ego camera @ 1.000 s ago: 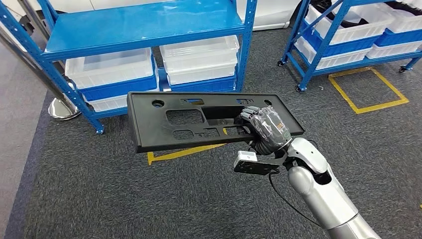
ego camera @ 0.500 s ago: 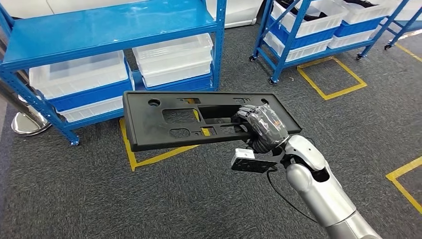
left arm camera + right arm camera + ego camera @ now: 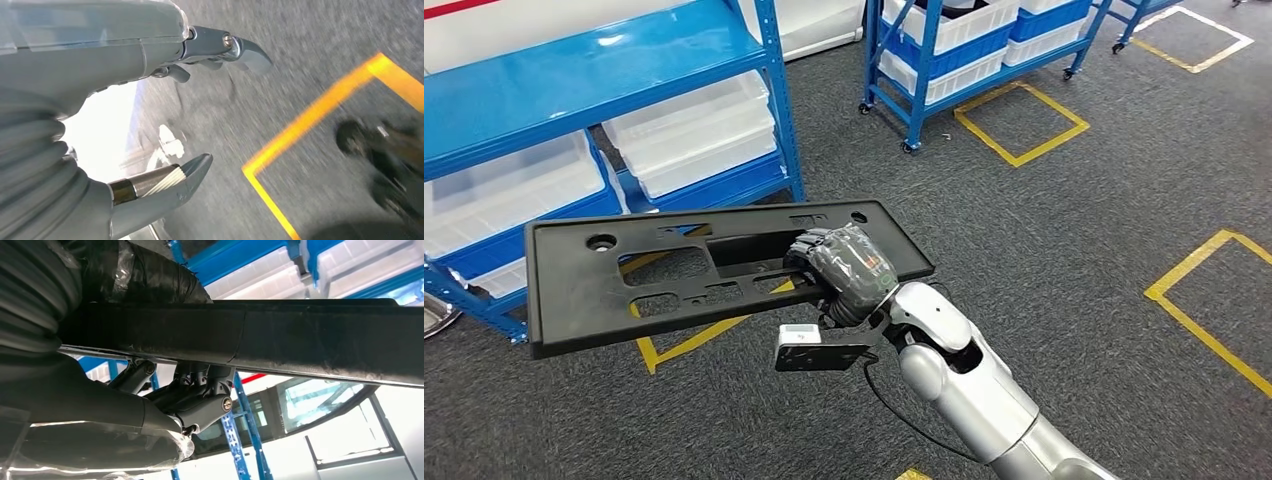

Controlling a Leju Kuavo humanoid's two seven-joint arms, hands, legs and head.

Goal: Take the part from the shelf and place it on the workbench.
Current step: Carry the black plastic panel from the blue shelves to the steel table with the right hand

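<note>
Right hand (image 3: 844, 272), wrapped in black film, grips the long flat black plastic panel with cut-out slots (image 3: 624, 280) near its right end, fingers hooked through a central opening. Panel is held roughly level in the air above the dark grey carpet floor (image 3: 1074, 250), touching nothing else. Right wrist view: hand (image 3: 165, 405) clamps the panel's edge (image 3: 300, 340) from above and below.

Left hand (image 3: 150, 125) holds nothing, fingers apart, over carpet with a yellow tape line (image 3: 320, 110).

Blue metal shelf rack (image 3: 624, 80) sits behind the panel's left half, with clear plastic bins (image 3: 694, 130) on its lower level. Second blue rack (image 3: 964, 50) stands further right. Yellow floor squares (image 3: 1024, 120) marked on the carpet.
</note>
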